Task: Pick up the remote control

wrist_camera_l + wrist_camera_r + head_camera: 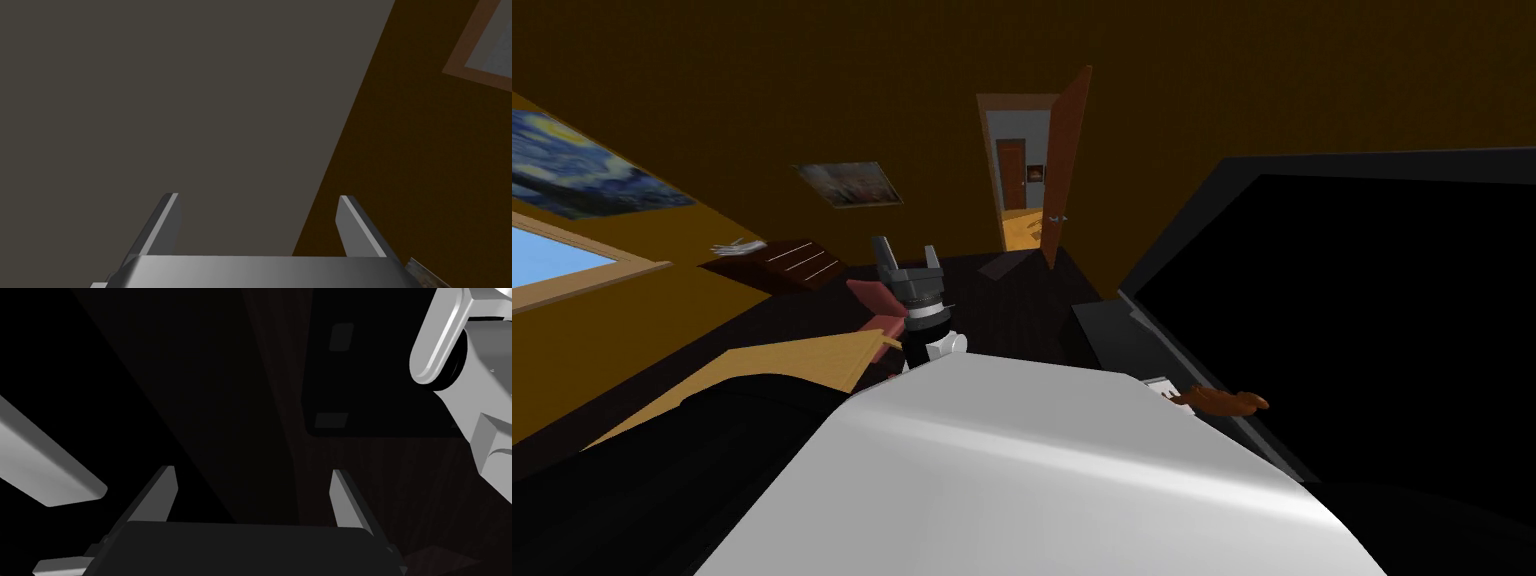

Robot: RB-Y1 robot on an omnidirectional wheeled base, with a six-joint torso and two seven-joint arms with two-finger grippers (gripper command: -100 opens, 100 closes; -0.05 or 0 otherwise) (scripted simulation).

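I cannot pick out a remote control for certain. A small white flat thing [1159,384] lies beside a brown object [1228,401] on a dark ledge to my right, under a large black panel [1352,320]. My left gripper [908,256] is raised in front of my chest, its fingers [165,220] open with nothing between them. My right gripper [255,495] is open too and looks down at a dark floor [380,488]. Beyond its fingers lies a black round-cornered slab [380,398] with two faint grey patches.
A wooden tabletop [797,362] and a reddish chair [874,305] stand to my left. Farther off is a dark cabinet [800,260] with a white object [738,247] on it. An open door [1067,165] leads to a lit hallway [1022,225].
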